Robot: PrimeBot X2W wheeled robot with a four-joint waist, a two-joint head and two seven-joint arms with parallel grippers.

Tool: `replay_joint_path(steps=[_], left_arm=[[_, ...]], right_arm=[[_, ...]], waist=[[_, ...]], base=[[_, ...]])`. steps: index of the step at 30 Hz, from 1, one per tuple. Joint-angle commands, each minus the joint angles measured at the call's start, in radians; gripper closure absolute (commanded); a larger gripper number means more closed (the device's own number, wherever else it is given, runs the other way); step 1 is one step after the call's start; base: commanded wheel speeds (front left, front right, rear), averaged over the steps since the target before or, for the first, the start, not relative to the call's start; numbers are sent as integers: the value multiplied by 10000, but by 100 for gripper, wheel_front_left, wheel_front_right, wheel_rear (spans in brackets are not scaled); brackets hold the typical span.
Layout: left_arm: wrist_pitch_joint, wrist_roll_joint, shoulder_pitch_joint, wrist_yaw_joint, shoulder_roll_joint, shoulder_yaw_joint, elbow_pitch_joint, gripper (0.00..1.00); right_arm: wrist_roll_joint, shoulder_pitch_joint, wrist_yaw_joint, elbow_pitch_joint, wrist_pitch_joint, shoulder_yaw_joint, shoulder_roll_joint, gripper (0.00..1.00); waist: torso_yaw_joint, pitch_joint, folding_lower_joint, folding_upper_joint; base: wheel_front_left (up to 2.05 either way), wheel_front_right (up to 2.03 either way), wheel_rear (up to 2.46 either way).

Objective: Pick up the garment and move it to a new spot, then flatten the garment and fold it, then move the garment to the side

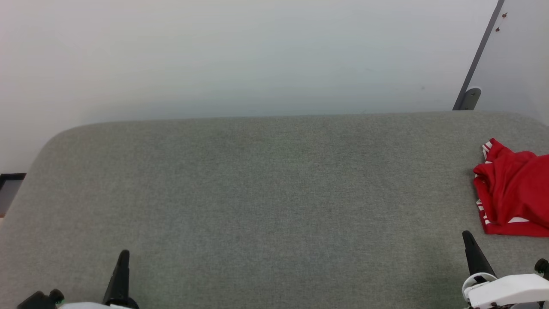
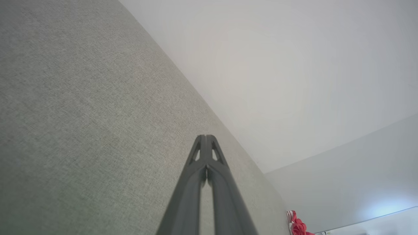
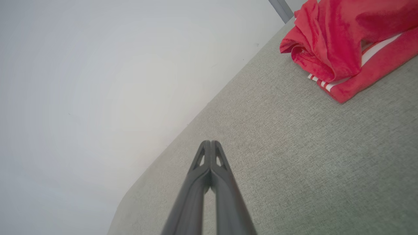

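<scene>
The garment (image 1: 512, 193) lies bunched at the far right of the grey fabric surface (image 1: 257, 193), bright red with white striped bands showing at its edges, partly cut off by the head view's right border. It also lies at the upper right of the right wrist view as a crumpled red garment (image 3: 343, 42), and as a small red garment (image 2: 297, 226) far off in the left wrist view. My right gripper (image 3: 210, 142) is shut and empty, a short way in front of the garment, not touching it. My left gripper (image 2: 205, 136) is shut and empty over the surface's near left.
A pale wall rises behind the grey surface. A dark grey post (image 1: 476, 60) with a metal foot stands at the back right corner. The surface's left corner is rounded, with a dark floor strip (image 1: 10, 177) beyond it.
</scene>
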Motion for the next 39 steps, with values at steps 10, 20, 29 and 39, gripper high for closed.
replay_joint_path(steps=[10, 20, 29, 39], left_arm=[[327, -990, -459, -19, -217, 122, 4, 100], [565, -1690, -676, -22, -433, 161, 64, 100], [793, -2337, -869, -24, -635, 199, 113, 100], [1038, -3000, -1067, -27, -830, 240, 167, 100]], right_arm=[[1249, -306, -6, -256, 327, -255, 163, 100], [2114, -357, -7, -343, 569, -392, 308, 100], [2900, -370, -8, -425, 791, -525, 434, 100], [3728, -407, -9, -507, 1021, -665, 560, 100]], waist=[[3, 69, 0, 0], [5, 128, 0, 0], [7, 187, 0, 0], [10, 253, 0, 0]], base=[[0, 0, 0], [0, 0, 0], [0, 0, 0], [0, 0, 0]])
